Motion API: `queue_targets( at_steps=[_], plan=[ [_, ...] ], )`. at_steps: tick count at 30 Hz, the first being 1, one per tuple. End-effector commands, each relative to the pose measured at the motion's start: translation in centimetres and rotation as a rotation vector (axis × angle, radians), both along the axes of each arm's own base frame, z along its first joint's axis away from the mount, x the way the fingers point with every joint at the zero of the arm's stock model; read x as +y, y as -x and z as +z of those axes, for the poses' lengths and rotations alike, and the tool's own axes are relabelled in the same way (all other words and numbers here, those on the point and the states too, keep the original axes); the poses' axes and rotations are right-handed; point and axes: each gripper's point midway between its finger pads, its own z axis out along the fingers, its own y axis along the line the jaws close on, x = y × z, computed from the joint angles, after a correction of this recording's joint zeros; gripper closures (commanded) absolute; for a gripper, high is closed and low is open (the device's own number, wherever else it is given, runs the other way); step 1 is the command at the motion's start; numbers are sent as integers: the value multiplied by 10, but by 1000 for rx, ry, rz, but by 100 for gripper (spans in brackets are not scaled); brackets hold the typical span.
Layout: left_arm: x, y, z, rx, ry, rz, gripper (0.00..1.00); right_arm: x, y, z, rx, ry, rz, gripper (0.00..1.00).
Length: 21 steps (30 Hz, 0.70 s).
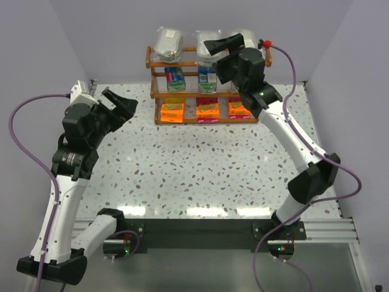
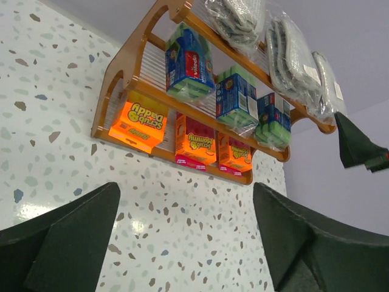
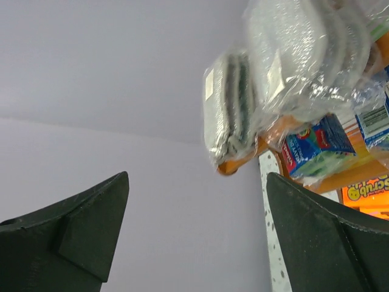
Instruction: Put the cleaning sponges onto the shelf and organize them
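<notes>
Top view. At upper centre, against the back wall [image 1: 97, 30], shelf [image 1: 149, 58] standing on speckled table [image 1: 194, 170]. On the top tier, grey packs [image 1: 168, 44]; on the middle tier, green packs [image 1: 175, 78]; on the bottom tier, three orange packs [image 1: 172, 111] in a row. At upper right, right gripper [image 1: 223, 52] raised just in front of the top tier's right end, hiding part of that side, fingers spread, holding nothing. At left of frame, left gripper [image 1: 120, 102] above the table, well apart from the shelf, spread wide, empty.

Left wrist view. Left gripper [image 2: 185, 240] at the lower corners, fingers wide apart, only bare table between. Across the upper half, the whole shelf, tilted in frame: three grey on top, three green in the middle, three orange below. At right edge, a dark tip of the right gripper near the last grey pack.

Right wrist view. Right gripper [image 3: 197, 234] at lower left and lower right, parted, only pale wall between. At upper right, two grey packs in clear wrap at the shelf end, one green pack beneath, a sliver of orange at the lower right edge.
</notes>
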Motion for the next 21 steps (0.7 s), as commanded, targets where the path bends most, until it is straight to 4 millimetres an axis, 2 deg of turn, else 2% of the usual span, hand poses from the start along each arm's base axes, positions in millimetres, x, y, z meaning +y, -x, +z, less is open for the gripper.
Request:
queue_targets(
  at_steps=[1, 2, 4, 5, 6, 7, 9, 10, 13, 14, 16, 17, 19, 20, 21],
  plan=[
    [-3, -6, 21, -69, -26, -18, 0, 7, 55, 38, -159, 69, 194, 1],
    [-8, -6, 20, -67, -28, -45, 0, 11, 61, 4, -109, 127, 235, 2],
    [-11, -12, 17, -60, -51, -63, 0, 16, 91, -10, -123, 188, 361, 2],
    [-13, -16, 12, -48, -65, -77, 0, 15, 102, -53, -49, 261, 407, 2],
    [-16, -19, 9, -37, -76, -88, 0, 13, 113, -70, -21, 287, 438, 1],
    [-18, -21, 8, -34, -90, -98, 0, 5, 133, -98, 13, 325, 467, 2],
    [-27, -26, 3, -20, -115, -134, 0, -14, 151, -127, 64, 371, 441, 2],
    [-30, -28, 0, -16, -138, -147, 0, -30, 173, -144, 83, 382, 423, 2],
    [-42, -37, -14, 10, -181, -189, 0, -66, 196, -167, 120, 449, 320, 1],
    [-46, -42, -23, 37, -187, -205, 0, -83, 213, -176, 144, 476, 293, 2],
    [-52, -48, -30, 62, -187, -238, 0, -100, 225, -187, 172, 539, 266, 2],
    [-56, -55, -43, 105, -190, -254, 0, -116, 237, -195, 213, 575, 233, 1],
    [-62, -61, -49, 131, -195, -289, 0, -131, 248, -205, 246, 628, 211, 2],
    [-64, -66, -61, 172, -200, -298, 0, -143, 257, -216, 296, 665, 192, 2],
    [-65, -68, -63, 179, -200, -302, 0, -152, 265, -213, 290, 675, 168, 1]
  ],
)
